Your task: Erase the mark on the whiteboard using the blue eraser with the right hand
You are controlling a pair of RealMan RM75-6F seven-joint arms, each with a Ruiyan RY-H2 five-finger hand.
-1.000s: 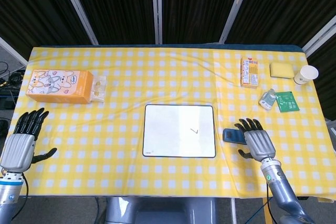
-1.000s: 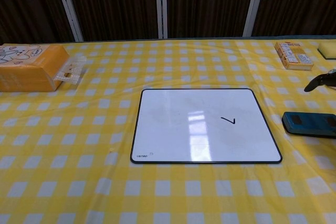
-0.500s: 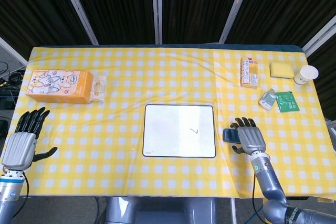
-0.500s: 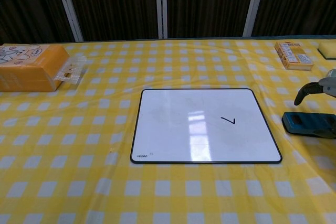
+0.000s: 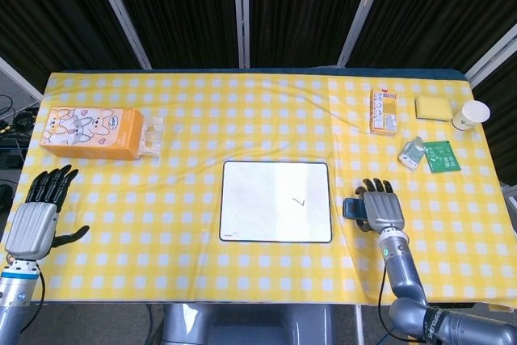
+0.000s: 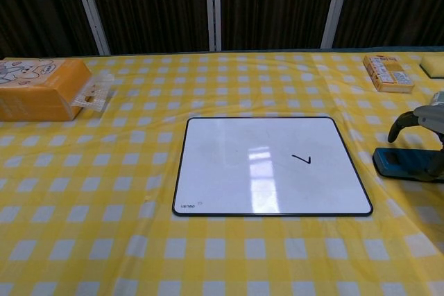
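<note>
The whiteboard (image 5: 276,201) (image 6: 270,164) lies flat at the table's middle, with a small black tick mark (image 5: 299,201) (image 6: 301,159) on its right half. Just right of the board, the blue eraser (image 5: 351,208) (image 6: 401,164) lies flat on the checked cloth. My right hand (image 5: 382,211) (image 6: 424,133) is above the eraser's right part, palm down, fingers apart and curved down over it; I see no closed grip. Part of the eraser is hidden under the hand in the head view. My left hand (image 5: 36,217) hangs open, fingers spread, over the table's left front corner.
An orange tissue box (image 5: 90,132) (image 6: 38,88) and a clear packet (image 5: 152,135) sit at the back left. At the back right are a snack box (image 5: 383,111) (image 6: 388,73), a yellow sponge (image 5: 434,107), a paper cup (image 5: 470,115), a small bottle (image 5: 412,152) and a green packet (image 5: 442,156).
My right hand has slid left and come over the blue eraser, its fingers bending down around it. The eraser, the board and my left hand have stayed put.
</note>
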